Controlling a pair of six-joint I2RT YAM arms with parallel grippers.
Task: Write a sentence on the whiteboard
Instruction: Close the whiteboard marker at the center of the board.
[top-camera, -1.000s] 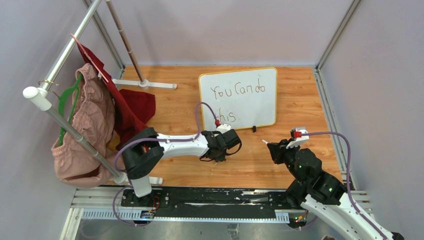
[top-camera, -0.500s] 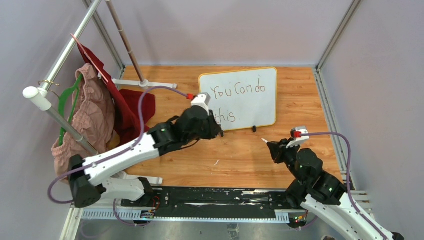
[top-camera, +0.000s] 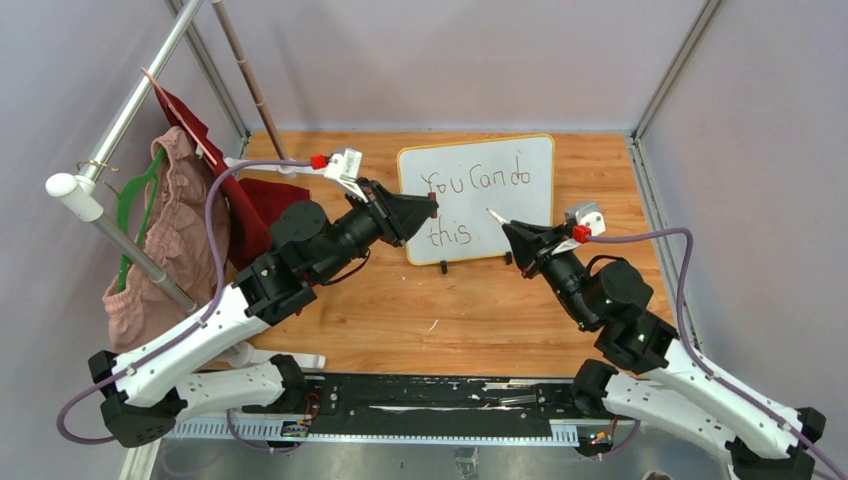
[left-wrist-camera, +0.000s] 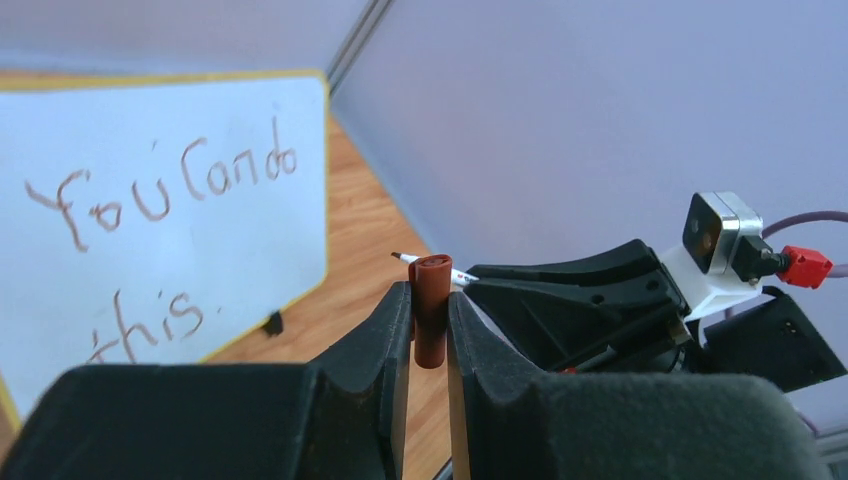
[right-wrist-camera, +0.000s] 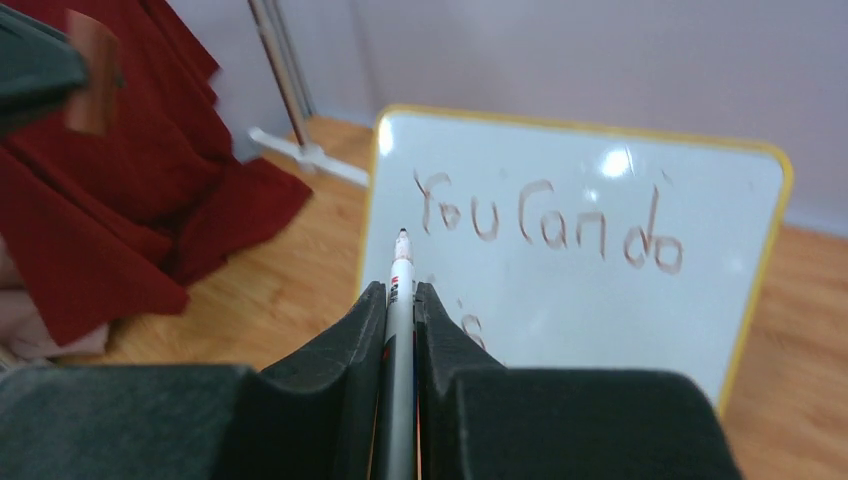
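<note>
Left gripper (left-wrist-camera: 430, 300), clamped on the cap (left-wrist-camera: 432, 275), should meet the pen (right-wrist-camera: 401, 262) held in right gripper (right-wrist-camera: 401, 292) squarely, axes aligned.

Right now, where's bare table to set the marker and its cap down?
Bare wood: the table between the whiteboard and the base rail, and the strip from the board's right rim to the right wall. Crowded: the left, with the red cloth and rack foot; the left gripper and right gripper face each other over the board.
</note>
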